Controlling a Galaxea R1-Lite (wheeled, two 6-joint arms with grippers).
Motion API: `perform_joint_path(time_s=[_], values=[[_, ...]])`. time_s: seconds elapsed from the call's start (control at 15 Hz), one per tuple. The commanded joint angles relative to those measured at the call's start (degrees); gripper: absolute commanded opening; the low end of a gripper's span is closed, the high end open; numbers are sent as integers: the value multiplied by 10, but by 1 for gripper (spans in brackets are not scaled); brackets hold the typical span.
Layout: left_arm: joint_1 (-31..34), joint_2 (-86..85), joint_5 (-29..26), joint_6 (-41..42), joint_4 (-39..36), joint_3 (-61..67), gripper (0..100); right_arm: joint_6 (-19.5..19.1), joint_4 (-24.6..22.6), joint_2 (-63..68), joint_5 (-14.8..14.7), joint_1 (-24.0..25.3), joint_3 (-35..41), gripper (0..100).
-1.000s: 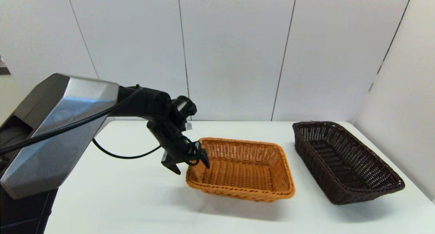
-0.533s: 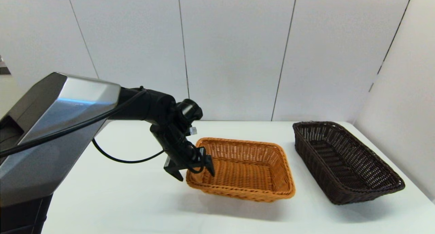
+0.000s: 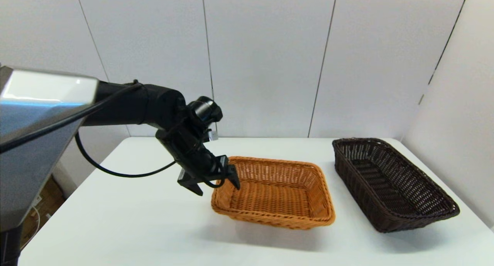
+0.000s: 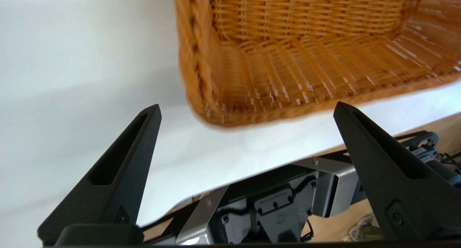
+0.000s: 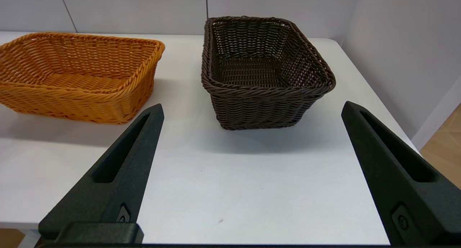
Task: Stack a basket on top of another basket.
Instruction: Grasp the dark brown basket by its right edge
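The orange-tan wicker basket (image 3: 274, 192) sits mid-table, seen close up in the left wrist view (image 4: 306, 53). My left gripper (image 3: 217, 187) hovers open just above the near end of the basket's left rim. One finger is over the inside wall and the other is outside it. Nothing is held between the fingers (image 4: 137, 150). The dark brown basket (image 3: 389, 183) stands to the right, apart from the orange one. My right gripper (image 5: 253, 107) is open and empty, low at the table's front, facing the dark basket (image 5: 266, 68) and the orange basket (image 5: 75, 75).
The white table (image 3: 135, 219) runs left of the orange basket and in front of both baskets. White wall panels close the back and right sides, near the dark basket. The left arm's black cable (image 3: 115, 172) hangs over the table's left part.
The left gripper dipped toward the orange basket's left near corner, then rose and drew slightly back left. The left upper arm lifted. Neither basket moved.
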Motion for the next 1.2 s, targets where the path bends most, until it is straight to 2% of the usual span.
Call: perform_joint_path(time_s=[0.07,0.2,0.4,0.6,0.87,1.2], values=[[29,-99,28,24,45,0,100,0,1,1,0,0,0,100],[45,-154,81,45,73,4,100,0,1,1,0,0,0,100],[73,-265,121,63,133,10,100,0,1,1,0,0,0,100],[81,-394,125,65,155,49,100,0,1,1,0,0,0,100],[80,-556,160,61,150,146,100,0,-1,1,0,0,0,100],[142,-747,157,78,147,282,100,1,-3,1,1,0,1,100]])
